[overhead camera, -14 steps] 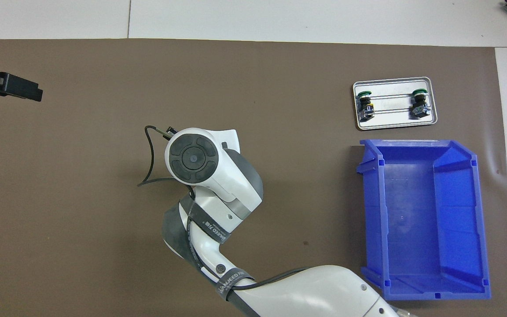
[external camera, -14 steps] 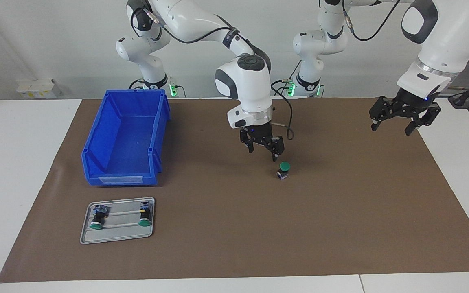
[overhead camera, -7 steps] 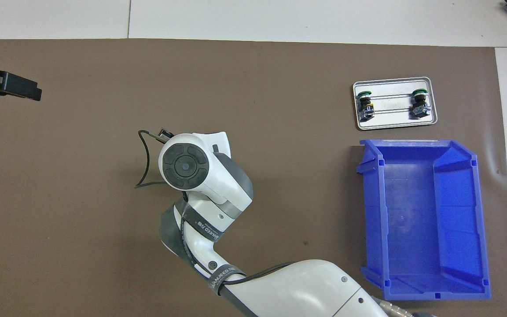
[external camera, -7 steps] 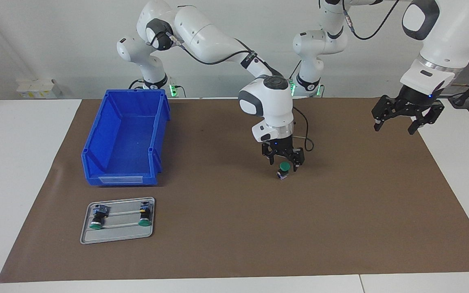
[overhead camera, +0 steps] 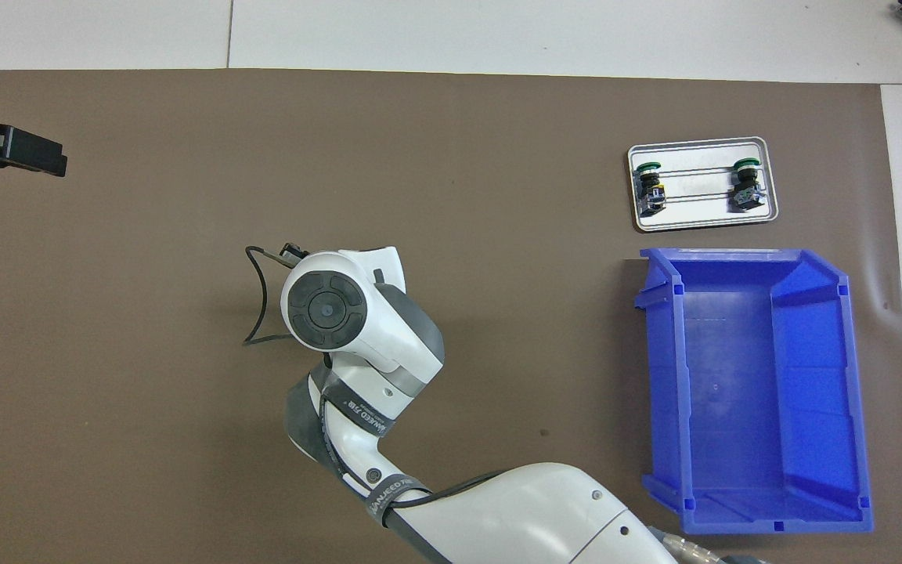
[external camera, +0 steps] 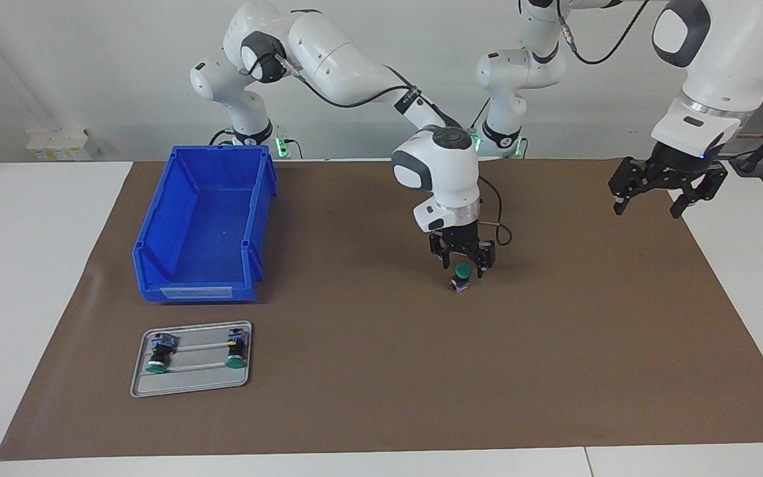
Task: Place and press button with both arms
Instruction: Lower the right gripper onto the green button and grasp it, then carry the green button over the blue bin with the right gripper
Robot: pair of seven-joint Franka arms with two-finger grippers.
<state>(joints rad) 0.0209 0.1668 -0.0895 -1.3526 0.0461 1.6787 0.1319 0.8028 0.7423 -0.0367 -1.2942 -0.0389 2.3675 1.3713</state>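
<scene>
Since a second ago the right gripper [external camera: 464,267] has swung from the button's eleven o'clock side down around the button [external camera: 462,275] – its fingers now straddle the green cap, narrowing, though whether they touch it I cannot tell. The button stands upright mid-mat, at about three o'clock from the blue bin [external camera: 204,222] in the facing view. The left gripper [external camera: 666,191], spread wide, has drifted slightly sideways – it hangs over the mat's edge at the left arm's end. The arm band's lettering is unreadable.
</scene>
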